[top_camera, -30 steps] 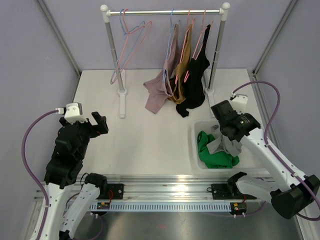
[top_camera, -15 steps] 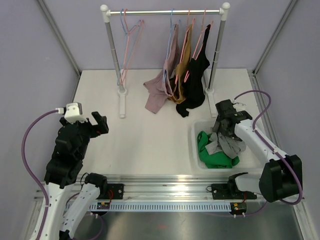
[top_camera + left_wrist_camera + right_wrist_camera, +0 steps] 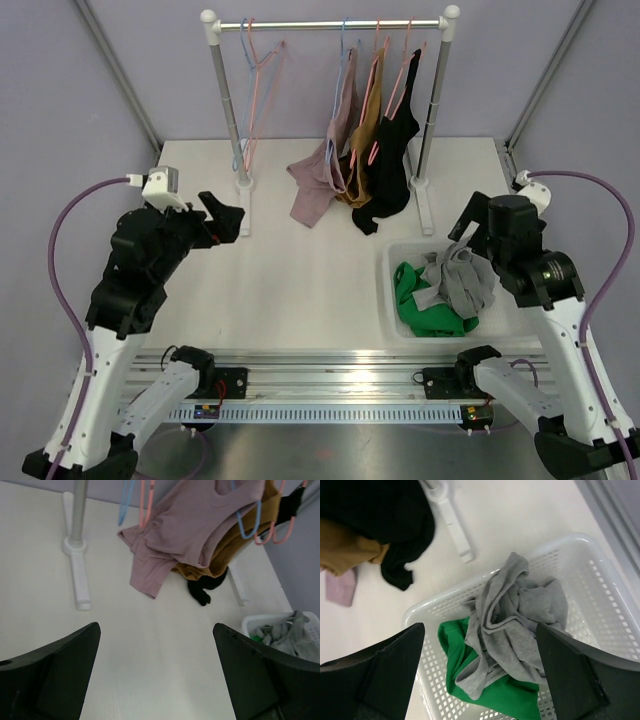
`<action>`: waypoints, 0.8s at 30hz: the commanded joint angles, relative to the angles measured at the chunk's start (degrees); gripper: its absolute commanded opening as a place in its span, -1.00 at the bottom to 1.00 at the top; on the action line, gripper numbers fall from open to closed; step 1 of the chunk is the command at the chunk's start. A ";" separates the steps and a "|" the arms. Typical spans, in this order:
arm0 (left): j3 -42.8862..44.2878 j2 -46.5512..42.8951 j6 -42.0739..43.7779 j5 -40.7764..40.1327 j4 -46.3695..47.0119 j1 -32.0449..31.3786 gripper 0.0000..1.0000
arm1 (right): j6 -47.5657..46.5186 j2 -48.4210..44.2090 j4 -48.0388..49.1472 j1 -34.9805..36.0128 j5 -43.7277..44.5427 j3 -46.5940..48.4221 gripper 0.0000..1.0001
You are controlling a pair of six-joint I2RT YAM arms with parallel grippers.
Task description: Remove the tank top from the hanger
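Right gripper [image 3: 480, 630] hung above the white basket [image 3: 420, 611], jaws spread wide and empty; the grey tank top [image 3: 520, 615] lay crumpled inside on a green garment [image 3: 457, 652] (right beside the rack's right foot). Left gripper [image 3: 222, 215], equally spread, held nothing.

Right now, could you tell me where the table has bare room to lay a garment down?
The widest bare stretch of table lies between the rack's left foot, the draped mauve top and the white basket. The back-left corner beside that foot is free too. It is crowded under the hanging tops and in the basket.
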 commanded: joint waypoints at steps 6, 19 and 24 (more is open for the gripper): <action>18.60 18.16 1.42 -2.64 7.36 -13.07 0.98 | -5.97 -12.57 11.68 -0.28 -28.13 -6.34 0.99; 46.22 48.14 11.00 -2.91 15.86 -16.24 0.98 | -3.34 -20.15 11.70 -0.28 -44.24 -8.81 0.98; 49.98 56.38 13.38 -3.61 22.99 -16.42 0.85 | -2.28 -22.78 11.08 -0.19 -47.22 -10.30 0.93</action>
